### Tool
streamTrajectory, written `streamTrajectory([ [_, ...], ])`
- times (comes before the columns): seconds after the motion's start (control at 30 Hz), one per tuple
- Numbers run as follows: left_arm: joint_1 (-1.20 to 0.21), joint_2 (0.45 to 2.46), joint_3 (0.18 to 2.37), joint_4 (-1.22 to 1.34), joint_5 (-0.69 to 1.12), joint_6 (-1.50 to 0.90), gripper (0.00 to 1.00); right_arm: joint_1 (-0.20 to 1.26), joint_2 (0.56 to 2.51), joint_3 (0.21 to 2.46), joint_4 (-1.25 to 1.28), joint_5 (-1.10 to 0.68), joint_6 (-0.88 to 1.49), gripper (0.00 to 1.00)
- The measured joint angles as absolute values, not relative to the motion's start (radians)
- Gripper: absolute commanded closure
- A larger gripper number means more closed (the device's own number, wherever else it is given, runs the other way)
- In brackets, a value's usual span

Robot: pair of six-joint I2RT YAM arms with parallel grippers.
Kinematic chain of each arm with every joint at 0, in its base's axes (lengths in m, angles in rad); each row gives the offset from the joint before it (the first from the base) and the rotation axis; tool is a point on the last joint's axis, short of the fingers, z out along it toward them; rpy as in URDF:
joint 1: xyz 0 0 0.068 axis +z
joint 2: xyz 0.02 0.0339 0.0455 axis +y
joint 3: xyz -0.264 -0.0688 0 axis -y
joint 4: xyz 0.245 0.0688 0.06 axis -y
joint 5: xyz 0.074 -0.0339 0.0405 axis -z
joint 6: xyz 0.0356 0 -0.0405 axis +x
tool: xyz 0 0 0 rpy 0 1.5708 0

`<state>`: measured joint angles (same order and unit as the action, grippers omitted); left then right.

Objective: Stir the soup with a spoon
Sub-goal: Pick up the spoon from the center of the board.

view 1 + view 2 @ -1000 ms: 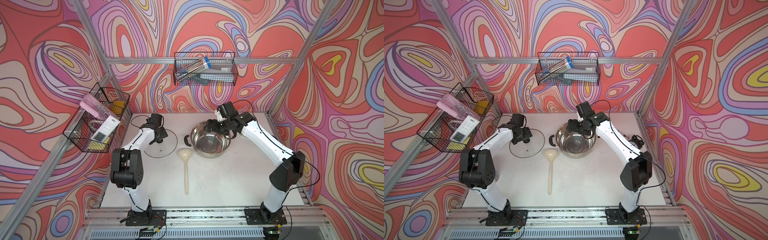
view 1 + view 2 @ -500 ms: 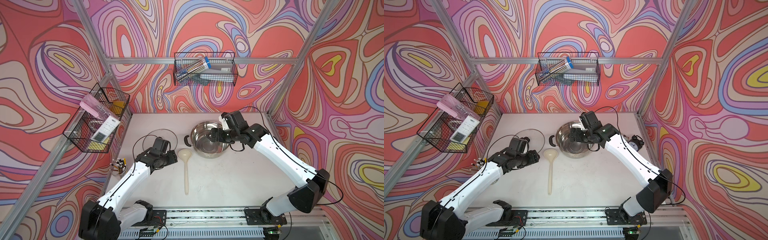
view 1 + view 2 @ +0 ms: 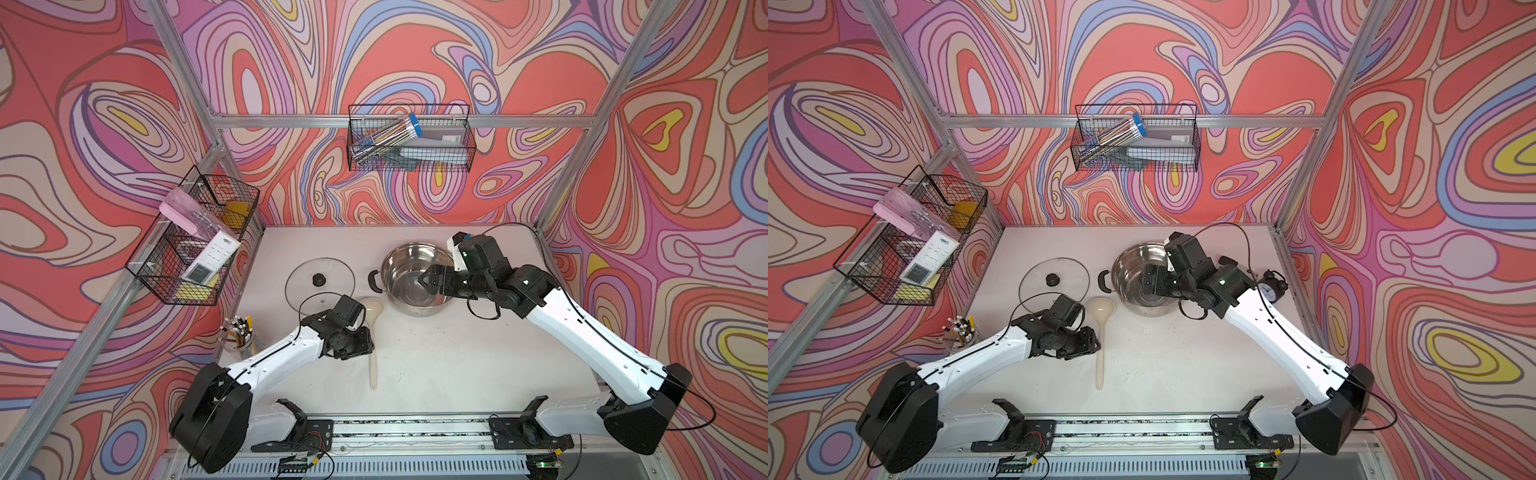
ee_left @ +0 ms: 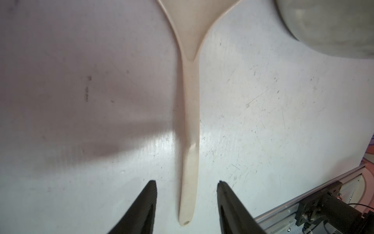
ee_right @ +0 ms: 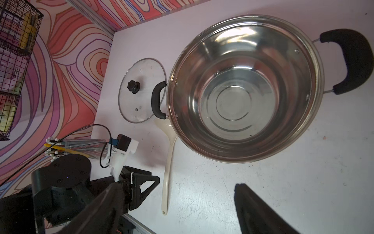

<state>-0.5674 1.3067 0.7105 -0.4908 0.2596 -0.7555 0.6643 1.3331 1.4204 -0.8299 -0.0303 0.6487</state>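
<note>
- Two grippers on my feed, both with jaws apart.
- The cream-beige plastic ladle (image 3: 372,365) with the long thin handle lies flat on the white tabletop (image 3: 436,357), just below centre in both top views.
- My left gripper (image 4: 186,182) straddles that handle (a gap either side, no contact).
- My right gripper (image 3: 428,279) hangs empty over the wide, shiny stainless-steel pot (image 3: 399,266), right of centre.
- The round glass lid (image 3: 332,270) with a black knob lies left of the pot.

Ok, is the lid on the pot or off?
Off: the lid lies flat on the table beside the pot, knob up.
</note>
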Motion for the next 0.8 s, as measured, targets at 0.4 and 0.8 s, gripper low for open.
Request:
streamTrajectory([
  [0.4, -0.588, 1.403, 0.712, -0.412, 0.265, -0.748, 0.55, 0.669, 1.296, 1.420, -0.846, 0.010, 0.675, 0.11],
  [0.8, -0.636, 1.495, 0.739, -0.395, 0.214, -0.752, 0.59, 0.669, 1.312, 1.436, -0.858, 0.012, 0.675, 0.11],
])
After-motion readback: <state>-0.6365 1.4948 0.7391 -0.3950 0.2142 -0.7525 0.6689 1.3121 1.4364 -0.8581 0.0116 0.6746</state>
